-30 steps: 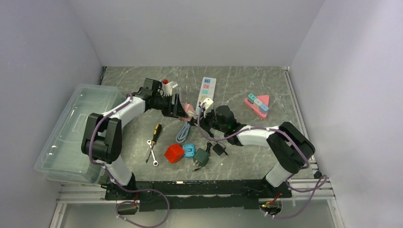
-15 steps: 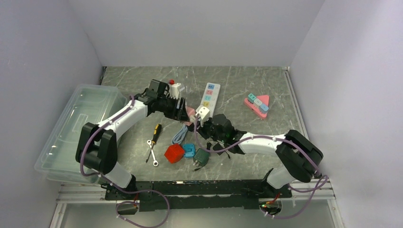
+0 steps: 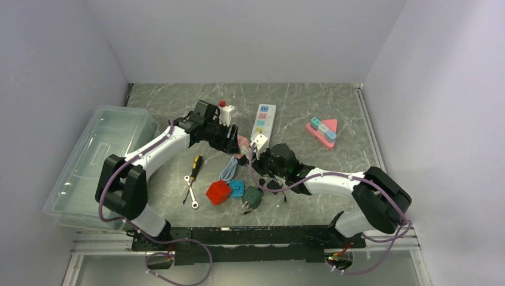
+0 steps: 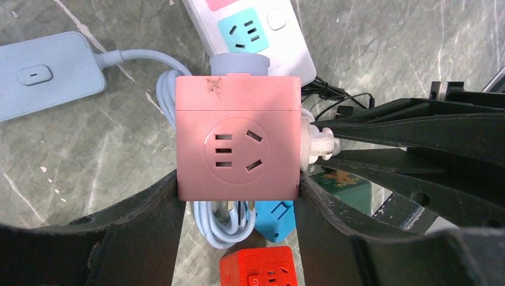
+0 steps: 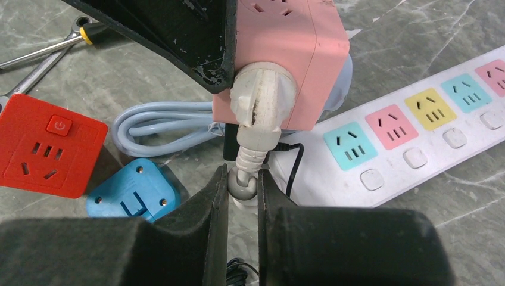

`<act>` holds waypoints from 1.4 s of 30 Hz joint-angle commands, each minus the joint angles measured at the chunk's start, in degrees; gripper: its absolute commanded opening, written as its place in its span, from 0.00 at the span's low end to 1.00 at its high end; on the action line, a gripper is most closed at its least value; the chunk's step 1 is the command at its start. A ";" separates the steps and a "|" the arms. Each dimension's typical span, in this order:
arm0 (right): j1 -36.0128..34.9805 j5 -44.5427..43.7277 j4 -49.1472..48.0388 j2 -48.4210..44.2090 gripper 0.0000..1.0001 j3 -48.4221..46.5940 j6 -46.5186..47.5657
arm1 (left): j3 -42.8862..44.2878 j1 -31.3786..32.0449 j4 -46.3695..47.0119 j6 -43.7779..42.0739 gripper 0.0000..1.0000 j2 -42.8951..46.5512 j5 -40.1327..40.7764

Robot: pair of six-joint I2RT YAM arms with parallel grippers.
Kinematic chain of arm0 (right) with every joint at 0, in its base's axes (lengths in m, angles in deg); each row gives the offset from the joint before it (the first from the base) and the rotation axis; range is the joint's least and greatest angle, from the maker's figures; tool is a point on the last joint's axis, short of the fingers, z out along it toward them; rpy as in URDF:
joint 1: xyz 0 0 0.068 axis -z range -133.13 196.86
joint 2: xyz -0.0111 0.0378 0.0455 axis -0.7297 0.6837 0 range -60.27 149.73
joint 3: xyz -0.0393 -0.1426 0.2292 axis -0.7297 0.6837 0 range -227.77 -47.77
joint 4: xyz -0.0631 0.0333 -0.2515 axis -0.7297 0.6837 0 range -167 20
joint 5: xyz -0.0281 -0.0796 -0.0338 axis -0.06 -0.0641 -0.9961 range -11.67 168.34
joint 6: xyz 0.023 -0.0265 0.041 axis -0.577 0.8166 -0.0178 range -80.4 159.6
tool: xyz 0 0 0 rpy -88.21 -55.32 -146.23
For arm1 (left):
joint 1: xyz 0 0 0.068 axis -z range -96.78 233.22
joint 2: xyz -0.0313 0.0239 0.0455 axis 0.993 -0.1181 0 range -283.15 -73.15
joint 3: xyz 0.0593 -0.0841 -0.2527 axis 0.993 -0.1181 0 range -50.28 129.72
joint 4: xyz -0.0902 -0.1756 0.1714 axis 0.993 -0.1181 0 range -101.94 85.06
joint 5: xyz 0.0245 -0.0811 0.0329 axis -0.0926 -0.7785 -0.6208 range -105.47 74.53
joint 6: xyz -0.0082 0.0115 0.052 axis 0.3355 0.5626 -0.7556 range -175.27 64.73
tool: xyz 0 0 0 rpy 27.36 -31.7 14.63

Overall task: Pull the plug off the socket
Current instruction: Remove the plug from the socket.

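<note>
Item: pink cube socket (image 4: 237, 137), clamped side-to-side in the left end effector (image 4: 238, 179), over the counter (image 5: 417, 36).
White plug (image 5: 262, 98): seated in the cube's side face.
Right end effector (image 5: 243, 185): closed on the plug's cord collar, not its body.
Risks: pads slipping down the cord; cable strain; cube twisting loose if the pull runs off-axis.

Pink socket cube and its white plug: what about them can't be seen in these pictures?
Prongs of the white plug: right wrist view, buried inside the pink socket cube.
Plug's cable: right wrist view, hidden behind the right pincer.
Far side of the plug: left wrist view, facing away.
Both grips: top view, too small.
</note>
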 commanded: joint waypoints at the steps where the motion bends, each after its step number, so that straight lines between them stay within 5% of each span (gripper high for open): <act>1: 0.17 3.14 -9.84 -5.61 0.00 -0.90 -1.69 | 0.30 -1.54 -1.90 -5.59 0.00 -0.24 16.88; 11: 0.17 4.29 -10.32 -6.25 0.00 -0.52 -1.97 | 0.03 -1.53 -1.53 -5.11 0.00 0.09 17.00; 21: 0.17 4.48 -6.16 7.69 0.00 -6.91 -3.30 | -2.92 -7.81 7.46 1.88 0.00 2.73 -8.34; 29: 0.15 5.96 -0.91 17.46 0.00 -14.33 -3.70 | -4.43 -8.72 11.07 3.95 0.00 3.92 -15.98; 34: 0.12 4.29 -1.66 15.45 0.00 -13.28 -3.70 | -3.57 -8.72 8.99 2.59 0.00 3.34 -12.62; 42: 0.17 2.43 -4.65 4.65 0.00 -8.23 -3.70 | 0.91 -7.53 -1.67 -4.23 0.00 0.43 7.46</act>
